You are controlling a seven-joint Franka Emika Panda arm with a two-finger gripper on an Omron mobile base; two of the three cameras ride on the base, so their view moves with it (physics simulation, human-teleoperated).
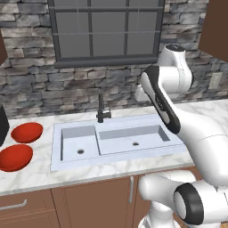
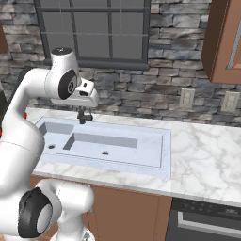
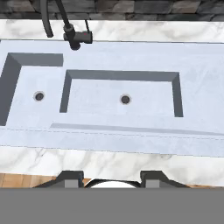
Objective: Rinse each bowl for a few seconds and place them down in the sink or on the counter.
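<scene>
Two glossy red bowls lie side by side on the counter (image 1: 40, 171) left of the sink, one farther back (image 1: 26, 132) and one nearer the front edge (image 1: 15, 157). The pale blue-grey sink (image 1: 116, 161) has a small square basin on the left and a wider shallow one on the right, both empty, with a thin dark faucet (image 1: 101, 109) behind them. My hand (image 2: 88, 95) hangs high above the sink, well to the right of the bowls. In the hand view my gripper (image 3: 111, 178) is open, its fingertips (image 3: 70, 177) wide apart with nothing between them, looking down on the sink (image 3: 131, 57).
A stone wall with a dark-framed window (image 1: 104, 31) rises behind the sink. A dark appliance (image 1: 2, 124) stands at the far left beside the bowls. Right of the sink lies a wide stretch of counter (image 2: 207, 160), with wall outlets (image 2: 187, 99) and a wooden cabinet (image 2: 226, 42) above.
</scene>
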